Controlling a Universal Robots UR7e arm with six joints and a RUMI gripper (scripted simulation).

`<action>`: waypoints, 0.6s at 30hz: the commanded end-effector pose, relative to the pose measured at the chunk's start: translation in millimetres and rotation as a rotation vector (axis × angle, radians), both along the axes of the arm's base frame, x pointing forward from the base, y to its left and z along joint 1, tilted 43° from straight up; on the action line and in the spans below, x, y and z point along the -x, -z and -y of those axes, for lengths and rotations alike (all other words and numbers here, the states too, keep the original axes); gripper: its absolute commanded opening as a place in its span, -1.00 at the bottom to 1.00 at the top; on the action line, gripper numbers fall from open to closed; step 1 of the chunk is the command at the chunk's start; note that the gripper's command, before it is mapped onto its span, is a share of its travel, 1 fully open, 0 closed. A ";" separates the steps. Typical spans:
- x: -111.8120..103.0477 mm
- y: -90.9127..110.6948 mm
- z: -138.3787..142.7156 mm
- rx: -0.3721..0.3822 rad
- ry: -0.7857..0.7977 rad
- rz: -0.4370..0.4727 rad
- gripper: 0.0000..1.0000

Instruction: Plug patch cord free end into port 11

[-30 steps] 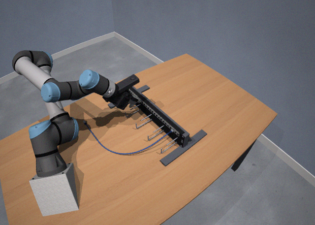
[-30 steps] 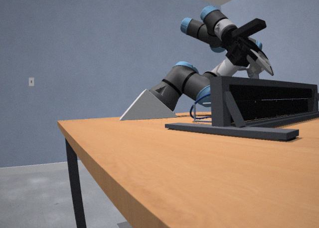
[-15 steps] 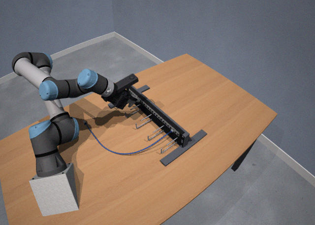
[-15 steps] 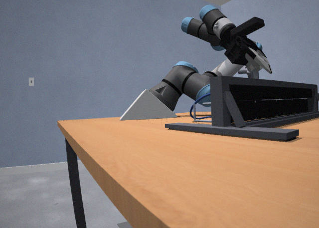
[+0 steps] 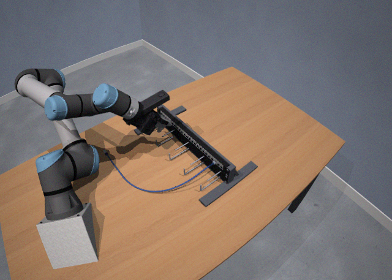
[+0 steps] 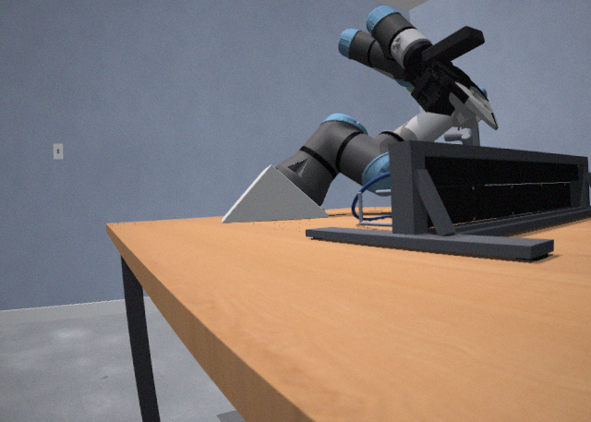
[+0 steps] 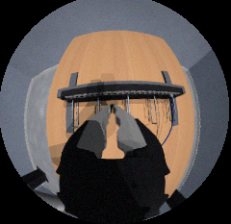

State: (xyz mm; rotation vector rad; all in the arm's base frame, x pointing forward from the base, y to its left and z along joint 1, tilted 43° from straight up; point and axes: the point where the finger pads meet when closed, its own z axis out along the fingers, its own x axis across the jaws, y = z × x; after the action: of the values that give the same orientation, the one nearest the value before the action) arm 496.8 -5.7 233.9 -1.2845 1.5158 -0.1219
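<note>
The rack (image 5: 232, 173) (image 6: 402, 193) (image 7: 120, 84) stands upright on its feet, its row of ports facing the arm. The blue cord (image 5: 152, 191) (image 6: 355, 206) (image 7: 173, 119) has one end in a port near the rack's right end; the port number is too small to read. From there it curves over the table to its free plug (image 5: 106, 152), which lies close to the arm's lower part, well away from my fingers. Its clip direction cannot be made out. My gripper (image 5: 168, 125) (image 6: 495, 128) (image 7: 112, 105) is shut and empty, above and in front of the left half of the rack.
Several thin metal cable guides (image 5: 171, 157) (image 7: 154, 122) stick out from the rack's front, below the ports. The rack's long feet (image 5: 228, 184) (image 6: 429, 243) lie across the table at both ends. The arm's pale base block (image 5: 68, 242) (image 6: 271, 200) stands at the table's near side.
</note>
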 end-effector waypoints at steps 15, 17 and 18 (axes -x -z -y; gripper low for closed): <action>23.1 -12.4 16.4 -0.001 -0.004 0.001 -1.00; 26.3 -14.1 18.6 -0.001 -0.004 0.001 -1.00; 27.9 -15.0 19.8 -0.001 -0.004 0.001 -1.00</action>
State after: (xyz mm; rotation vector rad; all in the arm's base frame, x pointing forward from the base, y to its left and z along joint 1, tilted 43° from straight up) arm 476.0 -20.7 245.4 -1.2845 1.5195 -0.1240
